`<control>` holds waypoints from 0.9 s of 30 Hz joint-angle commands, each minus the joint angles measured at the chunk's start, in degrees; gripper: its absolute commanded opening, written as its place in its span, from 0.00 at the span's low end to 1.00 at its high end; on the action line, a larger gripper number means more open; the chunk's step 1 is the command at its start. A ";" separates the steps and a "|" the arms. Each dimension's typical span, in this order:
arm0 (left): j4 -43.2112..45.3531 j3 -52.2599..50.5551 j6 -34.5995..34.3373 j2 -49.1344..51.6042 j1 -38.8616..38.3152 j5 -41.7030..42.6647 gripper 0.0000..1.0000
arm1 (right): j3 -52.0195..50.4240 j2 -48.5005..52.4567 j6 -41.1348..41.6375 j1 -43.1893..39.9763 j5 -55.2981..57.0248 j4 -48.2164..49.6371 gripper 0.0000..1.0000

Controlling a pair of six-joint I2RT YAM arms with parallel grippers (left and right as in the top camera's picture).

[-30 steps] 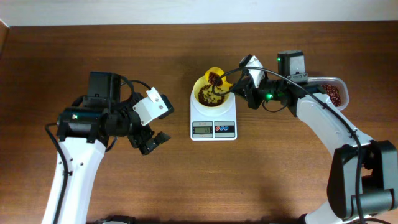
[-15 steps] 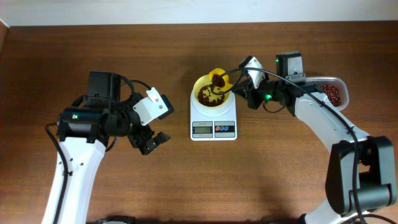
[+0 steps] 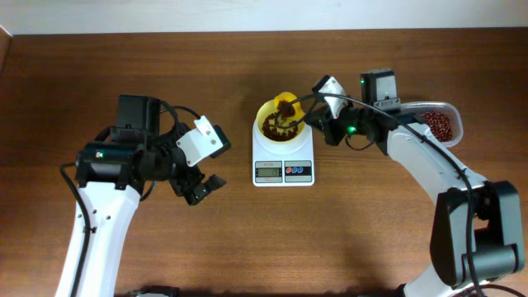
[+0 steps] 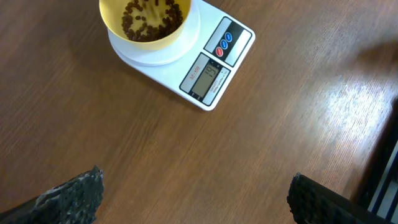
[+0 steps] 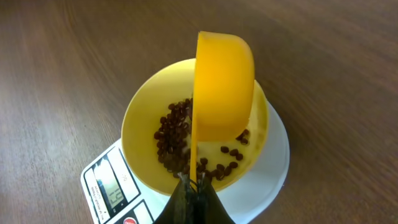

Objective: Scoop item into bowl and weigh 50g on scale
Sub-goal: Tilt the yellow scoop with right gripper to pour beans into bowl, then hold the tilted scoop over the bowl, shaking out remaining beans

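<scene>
The pale-yellow bowl (image 3: 277,124) stands on the white scale (image 3: 283,159) at the table's middle, with dark red-brown beans (image 5: 175,135) in it. My right gripper (image 3: 316,115) is shut on the handle of a yellow scoop (image 5: 222,87), which is tipped on its side over the bowl (image 5: 140,121). The scale's display (image 4: 206,76) shows digits. My left gripper (image 3: 200,187) is open and empty, left of the scale, above bare wood; the bowl (image 4: 144,18) and scale (image 4: 211,56) show at the top of its wrist view.
A clear plastic container (image 3: 441,124) with more beans stands at the right, behind my right arm. The table's far edge meets a white wall at the top of the overhead view.
My right gripper has shifted a little left and turned the scoop further on its side over the bowl. The left arm has not moved.
</scene>
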 commanded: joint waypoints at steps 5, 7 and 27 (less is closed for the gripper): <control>0.09 0.50 1.11 0.26 0.11 1.18 0.99 | -0.31 -3.13 -0.81 1.09 0.79 0.94 0.04; 0.09 0.50 1.09 0.26 0.11 1.18 0.99 | -0.35 -0.85 -0.81 1.14 4.22 -3.19 0.04; 0.09 0.50 1.09 0.26 0.11 1.18 0.99 | -0.33 -0.15 -0.59 1.14 3.67 -2.58 0.04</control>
